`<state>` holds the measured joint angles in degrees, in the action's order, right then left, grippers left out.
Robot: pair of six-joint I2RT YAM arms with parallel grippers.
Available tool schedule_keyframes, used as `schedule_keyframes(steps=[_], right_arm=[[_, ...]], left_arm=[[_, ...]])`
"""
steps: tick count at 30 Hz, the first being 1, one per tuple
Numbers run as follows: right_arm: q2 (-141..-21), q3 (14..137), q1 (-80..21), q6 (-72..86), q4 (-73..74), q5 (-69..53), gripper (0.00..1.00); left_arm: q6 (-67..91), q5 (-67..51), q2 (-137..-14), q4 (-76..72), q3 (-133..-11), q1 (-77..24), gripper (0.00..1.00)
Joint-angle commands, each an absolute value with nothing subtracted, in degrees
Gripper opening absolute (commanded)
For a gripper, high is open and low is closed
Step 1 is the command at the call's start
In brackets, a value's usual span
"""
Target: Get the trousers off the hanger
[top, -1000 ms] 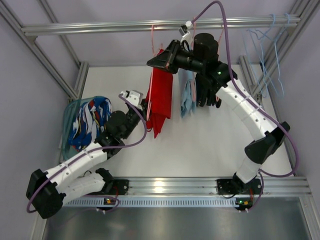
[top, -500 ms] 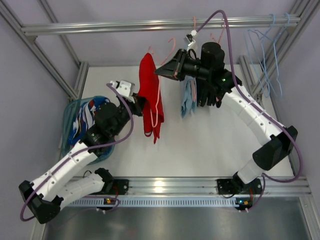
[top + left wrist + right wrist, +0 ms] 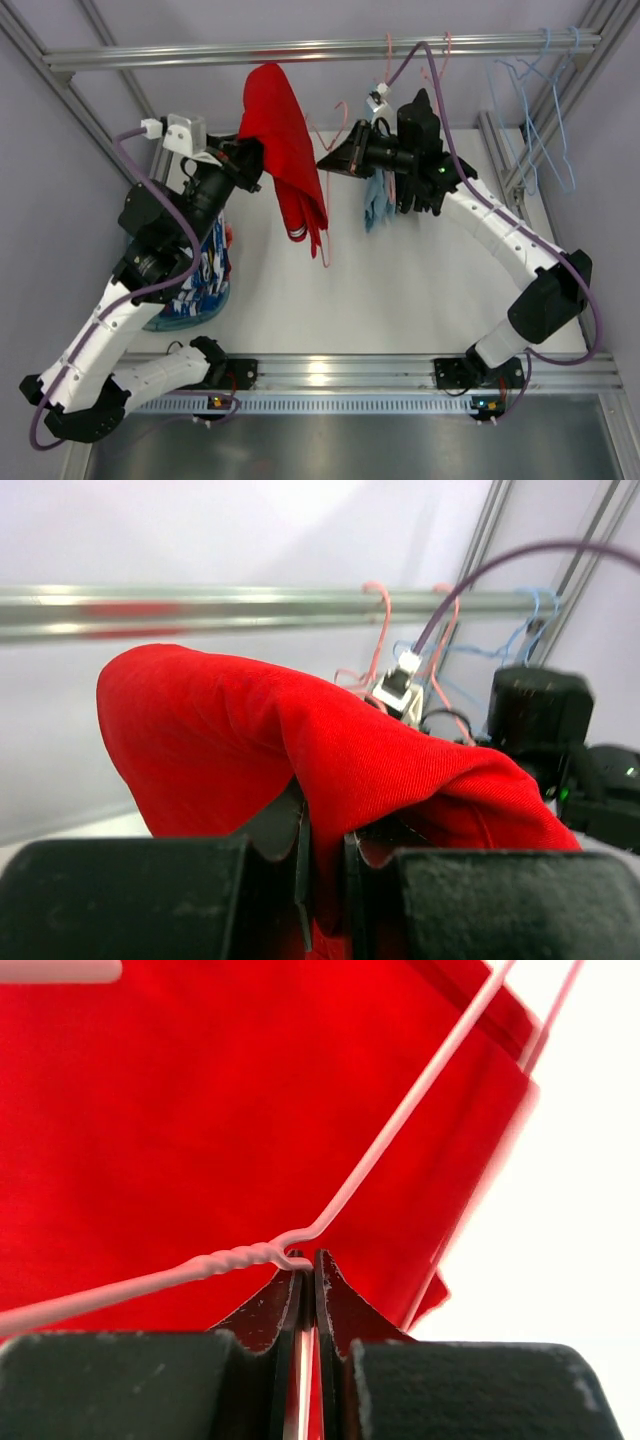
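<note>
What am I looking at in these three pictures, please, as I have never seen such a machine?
These are two robot arms, left arm and right arm, bolted at the near edge of a table, each ending in a two-finger gripper. The wide picture looks down from above and behind them; the other two come from a camera on each wrist, so the dark fingers at the bottom are the arm's own. The left gripper is shut on the red trousers. The right gripper is shut on the wire of the pink hanger. A blue garment and a black garment hang by the right arm, and a basket of cloth stands at the left.
</note>
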<state>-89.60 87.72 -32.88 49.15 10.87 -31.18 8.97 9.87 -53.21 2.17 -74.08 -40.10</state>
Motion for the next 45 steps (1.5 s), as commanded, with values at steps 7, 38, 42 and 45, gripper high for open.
schedule_keyframes(steps=[7,38,42,45], right_arm=[[-87.28,87.54,-33.49,45.88,9.67,-30.93,0.0],[-77.53,86.13,-36.47,35.25,12.56,-34.8,0.0],[-76.12,86.4,-36.47,33.58,14.5,-35.33,0.0],[-75.15,86.84,-36.56,32.35,16.17,-35.33,0.0]], left_arm=[[6.42,9.14,-52.3,-9.49,-87.71,-34.29,0.0],[-21.52,23.82,-10.91,18.9,-59.07,3.52,0.0],[-23.38,20.93,-9.93,18.81,-51.44,3.34,0.0],[-23.12,18.19,-11.51,15.13,-45.47,3.34,0.0]])
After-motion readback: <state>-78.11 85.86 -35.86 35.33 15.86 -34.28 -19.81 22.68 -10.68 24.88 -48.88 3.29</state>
